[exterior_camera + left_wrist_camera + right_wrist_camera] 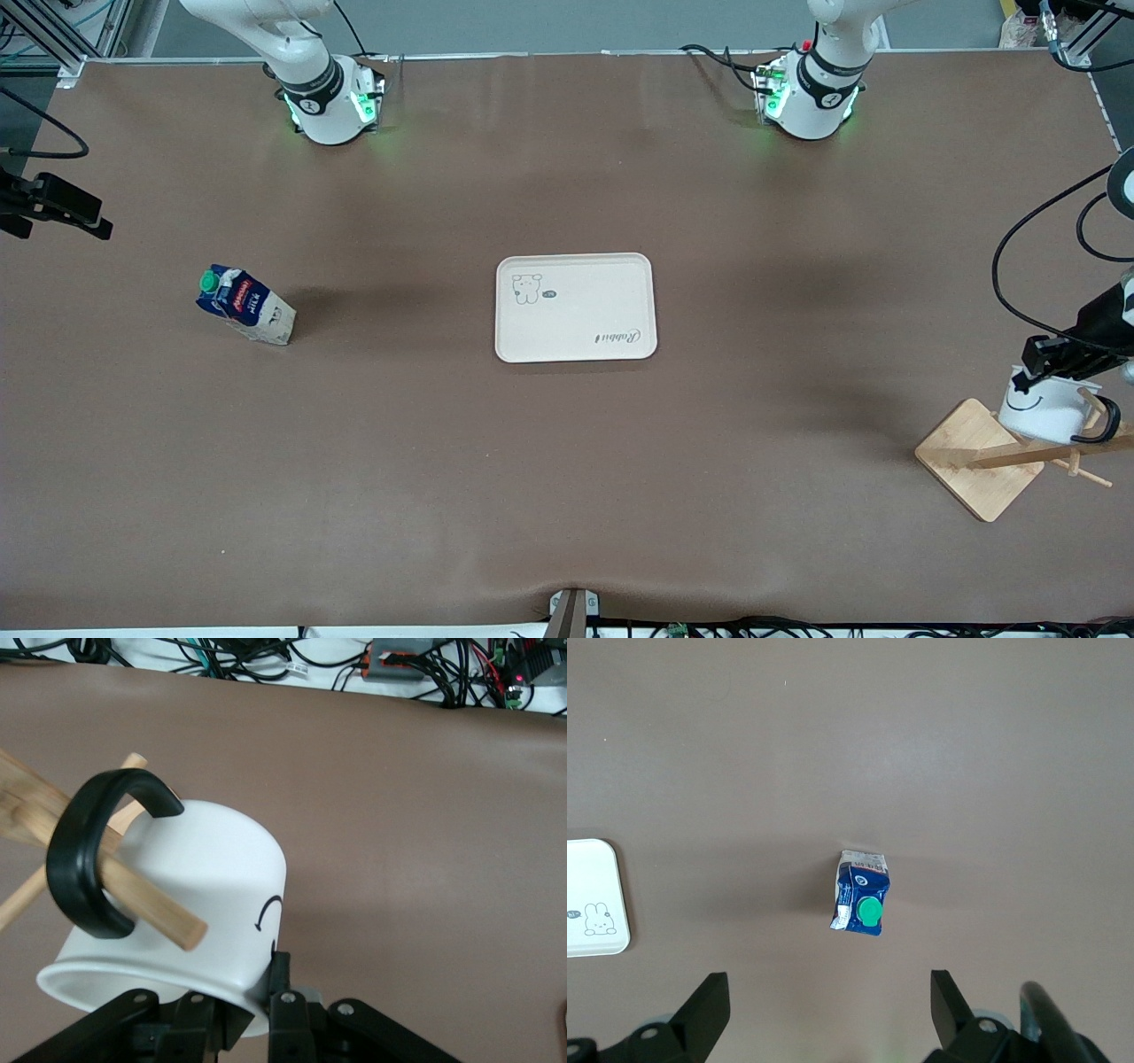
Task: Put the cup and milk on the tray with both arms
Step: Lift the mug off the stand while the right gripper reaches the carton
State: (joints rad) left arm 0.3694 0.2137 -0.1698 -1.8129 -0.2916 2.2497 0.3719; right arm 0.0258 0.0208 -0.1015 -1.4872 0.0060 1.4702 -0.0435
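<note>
The white cup (pixel 1045 412) with a black smile hangs by its black handle (pixel 84 868) on a wooden peg (pixel 146 899) of a rack at the left arm's end of the table. My left gripper (pixel 1054 359) is shut on the cup's rim (pixel 266 983), one finger outside the wall and the other inside. The blue and white milk (pixel 245 306) with a green cap stands at the right arm's end. My right gripper (pixel 828 992) hangs open high over the milk (pixel 861 895), nothing between its fingers. The cream tray (pixel 576 307) lies bare at mid-table.
The rack's square wooden base (pixel 974 461) and slanted post sit near the table's corner, nearer the front camera than the tray. Cables run along the table's edge (pixel 266 669). A corner of the tray (pixel 594 895) shows in the right wrist view.
</note>
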